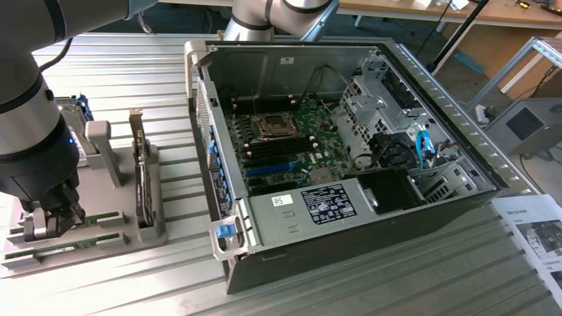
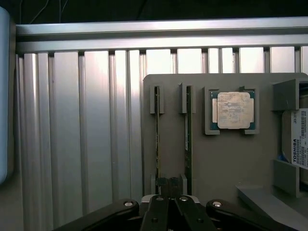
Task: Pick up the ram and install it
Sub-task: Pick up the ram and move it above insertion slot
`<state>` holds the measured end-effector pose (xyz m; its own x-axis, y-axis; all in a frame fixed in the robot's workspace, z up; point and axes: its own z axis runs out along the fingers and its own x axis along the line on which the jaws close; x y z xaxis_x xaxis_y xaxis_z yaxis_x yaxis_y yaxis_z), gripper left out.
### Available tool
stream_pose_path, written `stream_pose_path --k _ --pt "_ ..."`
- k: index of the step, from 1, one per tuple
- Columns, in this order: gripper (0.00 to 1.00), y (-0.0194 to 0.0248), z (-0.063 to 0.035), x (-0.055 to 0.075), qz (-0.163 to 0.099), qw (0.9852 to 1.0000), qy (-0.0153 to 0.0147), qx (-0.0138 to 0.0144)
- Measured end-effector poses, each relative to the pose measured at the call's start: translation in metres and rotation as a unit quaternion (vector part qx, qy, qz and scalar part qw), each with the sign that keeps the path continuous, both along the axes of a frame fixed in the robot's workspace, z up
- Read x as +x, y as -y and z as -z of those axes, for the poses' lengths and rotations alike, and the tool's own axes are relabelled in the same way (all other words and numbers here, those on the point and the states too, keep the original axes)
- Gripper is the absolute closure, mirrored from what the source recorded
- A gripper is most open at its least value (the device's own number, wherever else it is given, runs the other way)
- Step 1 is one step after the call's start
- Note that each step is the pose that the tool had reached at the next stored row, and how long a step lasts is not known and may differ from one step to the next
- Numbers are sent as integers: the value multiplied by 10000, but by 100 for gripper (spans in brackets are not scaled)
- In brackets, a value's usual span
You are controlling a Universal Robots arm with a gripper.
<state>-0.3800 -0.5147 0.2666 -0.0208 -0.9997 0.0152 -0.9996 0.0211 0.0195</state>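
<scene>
Two rams stand on edge side by side in a grey holder [image 2: 216, 159]: one ram [image 2: 157, 139] and the other ram [image 2: 188, 139]. In the exterior view they lie at the lower left, the farther ram [image 1: 101, 216] and the nearer ram [image 1: 62, 247]. My gripper [image 1: 44, 230] hangs just over one end of them. In the wrist view the gripper [image 2: 168, 184] is shut, its tips together over the gap between the two sticks, nearer the first. Nothing shows between the fingers [image 2: 161, 183].
The open computer case [image 1: 439, 85] lies to the exterior view's right, with black memory slots [image 1: 279, 148] on its motherboard. The holder also carries a processor [image 2: 233, 110], a hard drive [image 2: 299, 144] and an upright expansion card [image 1: 141, 178]. A paper sheet [image 1: 536, 230] lies at the far right.
</scene>
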Motion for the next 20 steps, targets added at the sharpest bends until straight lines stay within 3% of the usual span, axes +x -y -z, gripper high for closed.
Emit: stream_pose_path --k 6,9,20 --pt "88 0 0 0 0 10000 0 0" --pt "75 0 0 0 0 10000 0 0" --pt "75 18 85 0 0 10000 0 0"
